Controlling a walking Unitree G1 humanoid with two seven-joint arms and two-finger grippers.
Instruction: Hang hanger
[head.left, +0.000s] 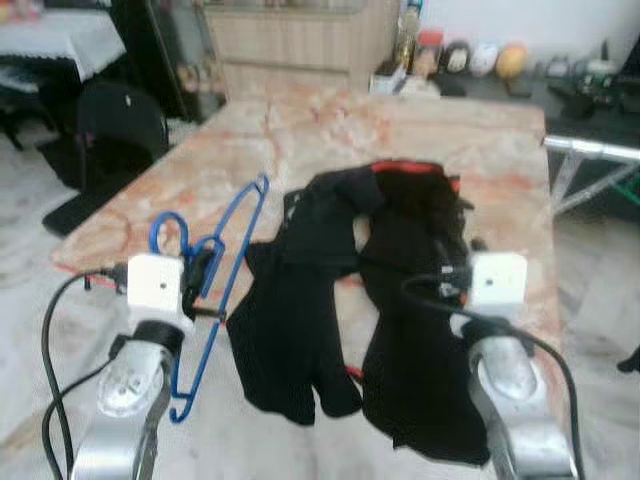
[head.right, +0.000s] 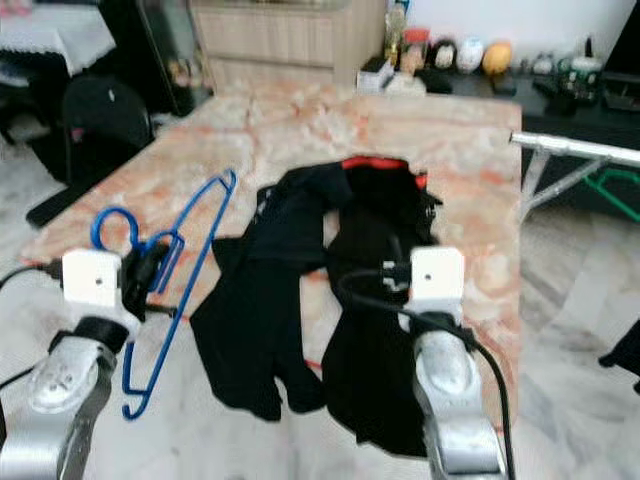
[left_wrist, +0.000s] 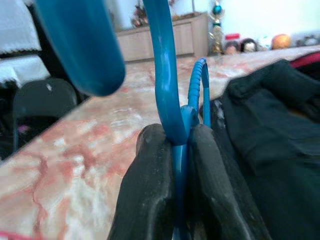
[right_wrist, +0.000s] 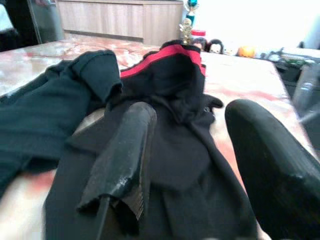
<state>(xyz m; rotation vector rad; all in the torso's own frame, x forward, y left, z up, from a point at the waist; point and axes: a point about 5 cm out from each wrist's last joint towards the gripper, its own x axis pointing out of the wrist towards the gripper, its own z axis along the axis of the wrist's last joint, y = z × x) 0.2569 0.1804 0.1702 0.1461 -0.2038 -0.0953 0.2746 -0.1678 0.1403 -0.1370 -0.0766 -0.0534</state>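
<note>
1. Hanger (head.left: 215, 270): blue, gripped at its neck by the clamped left gripper (left_wrist: 177, 150), left of the black garment (head.left: 385, 300); long axis runs away from the robot.
2. Right gripper (right_wrist: 195, 165): fingers spread, empty, low over the garment on the marble table (head.left: 300, 130).

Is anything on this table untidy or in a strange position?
Yes. The black garment lies crumpled on the marble table, its red lining turned outward at the top. The blue hanger carries no clothing; the left end effector is clamped on it near the hook.
</note>
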